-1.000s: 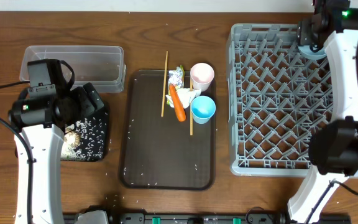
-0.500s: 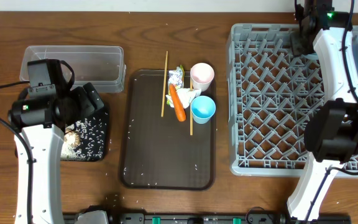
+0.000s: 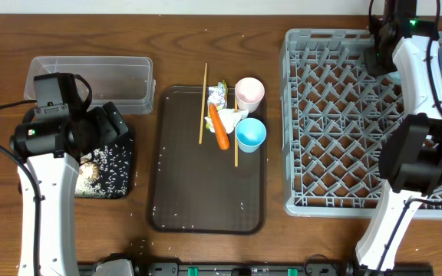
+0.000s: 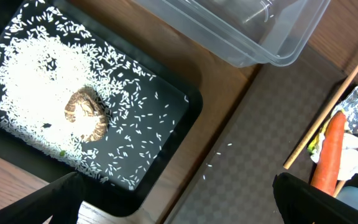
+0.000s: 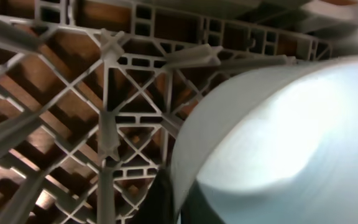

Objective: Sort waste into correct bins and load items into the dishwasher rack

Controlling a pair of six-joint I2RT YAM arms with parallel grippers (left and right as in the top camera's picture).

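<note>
Rice [image 4: 36, 81] is binned beneath the wide left pincer [image 4: 185, 202]; a bowl [image 5: 278, 130] is racked beside the closed right pincer [image 3: 379, 55]; cups [image 3: 249, 92] are not yet loaded.

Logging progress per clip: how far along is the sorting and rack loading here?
Done: rice and the food scrap lie in the black tray; a pale-blue bowl is in the dishwasher rack. In hand: the right gripper is shut at that bowl; the left gripper hangs open. Left: carrot, wrapper, tissue, pink cup, light-blue cup and chopsticks lie on the brown serving tray.
</note>
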